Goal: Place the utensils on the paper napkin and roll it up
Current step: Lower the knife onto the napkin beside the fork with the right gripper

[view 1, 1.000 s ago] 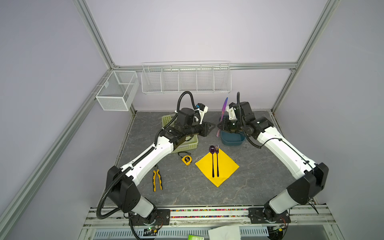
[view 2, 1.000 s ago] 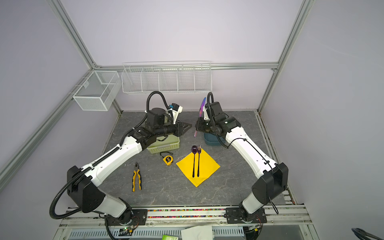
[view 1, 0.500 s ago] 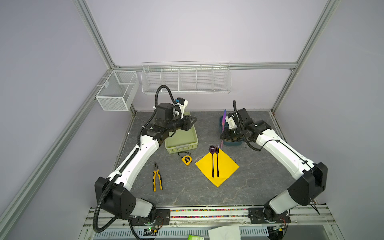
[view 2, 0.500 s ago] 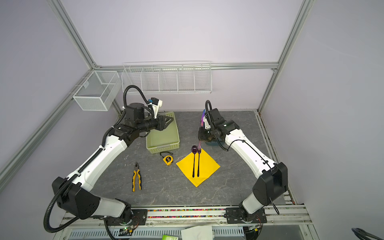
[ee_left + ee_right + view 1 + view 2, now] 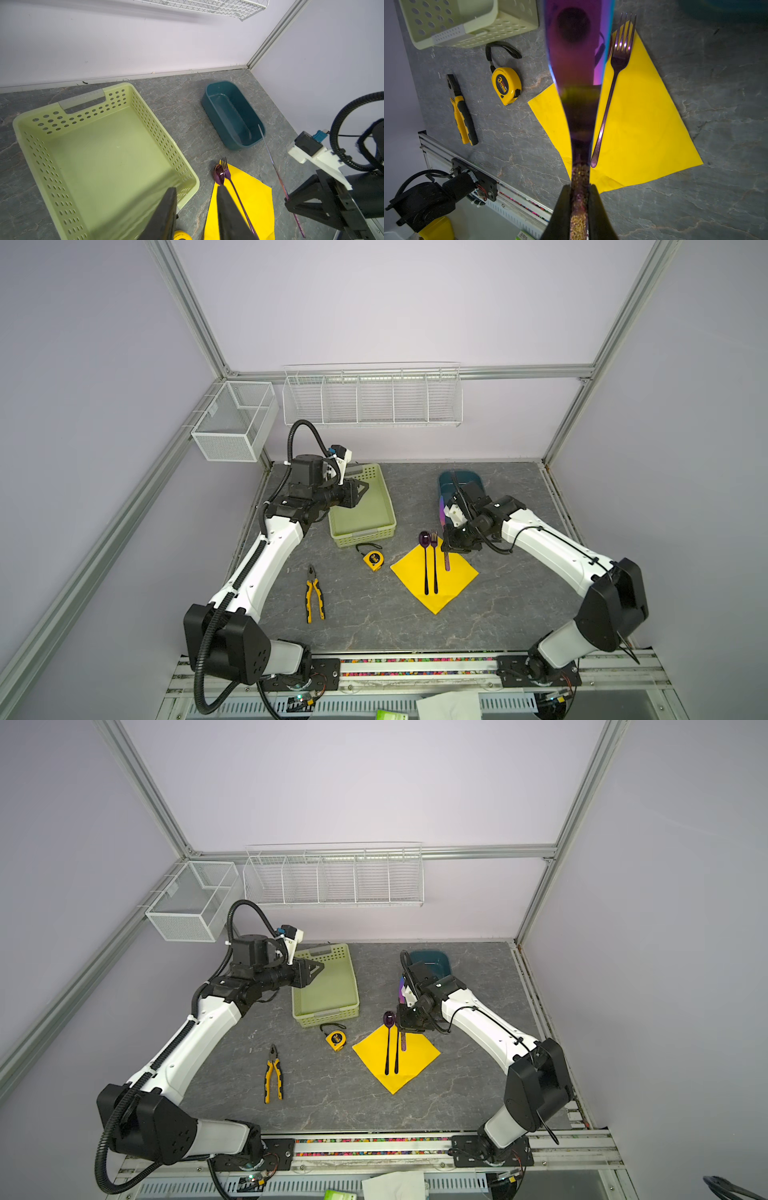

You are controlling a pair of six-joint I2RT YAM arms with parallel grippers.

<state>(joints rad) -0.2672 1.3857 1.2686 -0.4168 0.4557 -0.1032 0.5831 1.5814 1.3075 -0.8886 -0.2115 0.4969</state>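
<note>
A: What is being done?
B: The paper napkin (image 5: pixel 460 578) is lying mid-table; at its ten o'clock the left gripper (image 5: pixel 196 188) is being held spread; at one o'clock a knife (image 5: pixel 579 62), pinched by the right gripper (image 5: pixel 579 189), is being placed.
A: Next?
B: Lowering beside the fork (image 5: pixel 434 562) and spoon (image 5: pixel 424 540) is seemingly being called for.

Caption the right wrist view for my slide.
Right claw grips a purple knife over the yellow napkin, beside the fork lying on it.
</note>
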